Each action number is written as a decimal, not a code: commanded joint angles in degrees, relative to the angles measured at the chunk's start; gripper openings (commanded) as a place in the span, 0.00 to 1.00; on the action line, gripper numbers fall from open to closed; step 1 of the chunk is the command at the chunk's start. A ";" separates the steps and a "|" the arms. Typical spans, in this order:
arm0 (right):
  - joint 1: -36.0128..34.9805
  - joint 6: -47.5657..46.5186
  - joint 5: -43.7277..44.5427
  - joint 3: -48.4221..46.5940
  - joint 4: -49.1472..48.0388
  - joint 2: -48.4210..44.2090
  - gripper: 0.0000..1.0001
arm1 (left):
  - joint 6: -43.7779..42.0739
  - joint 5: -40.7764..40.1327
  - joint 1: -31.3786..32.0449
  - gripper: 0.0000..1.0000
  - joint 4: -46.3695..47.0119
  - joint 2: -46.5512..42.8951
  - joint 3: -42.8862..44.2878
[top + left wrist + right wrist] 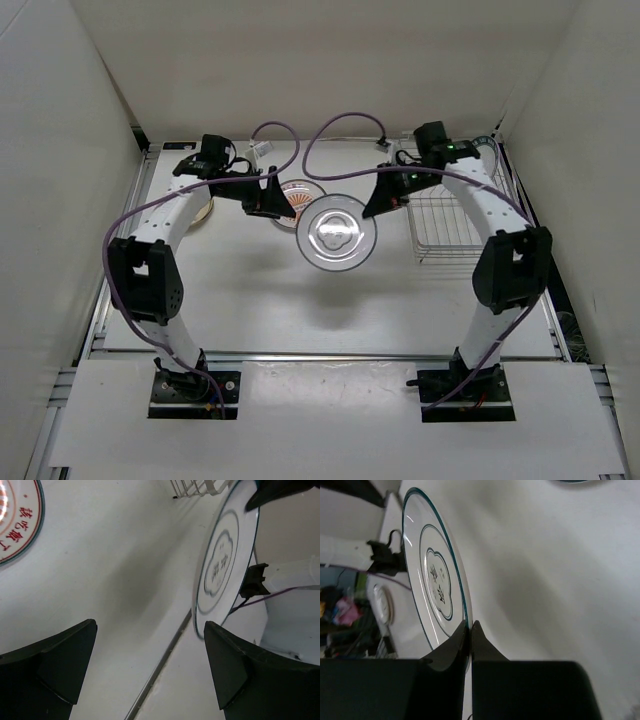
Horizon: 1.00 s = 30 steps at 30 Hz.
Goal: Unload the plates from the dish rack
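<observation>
A white plate with a blue rim (pixel 338 234) hangs flat above the middle of the table, and my right gripper (pixel 378 208) is shut on its right edge. In the right wrist view the jaws (pixel 469 629) pinch the rim of that plate (pixel 434 577). My left gripper (pixel 279 206) stands open just left of the plate, holding nothing. Its wrist view shows the gripper (pixel 150 655) wide apart, with the plate (pixel 220 565) ahead on the right. A white plate with orange-red pattern (pixel 296 195) lies on the table behind. The wire dish rack (pixel 452 226) is at the right.
A cream-yellow plate (pixel 204 210) lies at the left, partly under my left arm. Purple cables loop over the back of the table. White walls close in on both sides. The orange-red plate (pixel 15 520) lies at the top left of the left wrist view.
</observation>
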<state>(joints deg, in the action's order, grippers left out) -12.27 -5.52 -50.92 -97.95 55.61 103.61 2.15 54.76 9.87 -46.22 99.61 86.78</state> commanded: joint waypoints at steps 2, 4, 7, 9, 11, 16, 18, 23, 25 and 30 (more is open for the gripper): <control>-4.16 -0.90 -11.57 -4.16 0.20 4.21 0.00 | -0.75 6.32 -0.11 0.99 -0.28 1.46 -0.56; -6.00 -0.90 -11.57 -6.36 0.20 6.33 0.00 | -0.75 6.85 -0.11 0.99 -0.28 1.46 -0.56; -7.41 0.41 -11.57 -9.53 -0.67 9.67 0.00 | -0.75 6.85 -0.11 0.98 -0.28 1.99 -0.56; -8.02 0.42 -11.57 -10.68 -0.68 11.34 0.00 | -0.75 6.85 -0.11 0.91 -0.28 1.99 -0.56; -8.03 1.04 -11.57 -11.38 -1.39 11.96 0.00 | -0.75 6.85 -0.11 0.81 -0.28 1.99 -0.56; -8.03 1.04 -11.57 -12.79 -1.91 13.19 0.00 | -0.13 6.85 -0.11 0.22 -0.28 3.04 -0.56; -8.03 1.04 -11.57 -12.79 -1.91 13.72 0.00 | 0.39 6.33 0.41 0.12 -0.28 3.57 -0.56; -8.03 2.52 -8.43 -13.84 -1.91 13.72 0.13 | 0.40 5.10 0.94 0.11 -0.28 3.57 -0.56; -8.03 3.32 -2.38 -13.85 -1.91 12.41 0.49 | 1.53 3.69 0.94 0.11 -0.28 3.57 0.05; -6.81 -2.47 11.35 -9.55 0.46 6.88 0.65 | 14.61 -2.82 0.94 0.11 6.30 4.18 -2.40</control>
<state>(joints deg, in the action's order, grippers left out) -20.23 -4.60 -47.20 -108.55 55.44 116.27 8.16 53.78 10.52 -44.18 104.16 85.65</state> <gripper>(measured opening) 0.647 0.147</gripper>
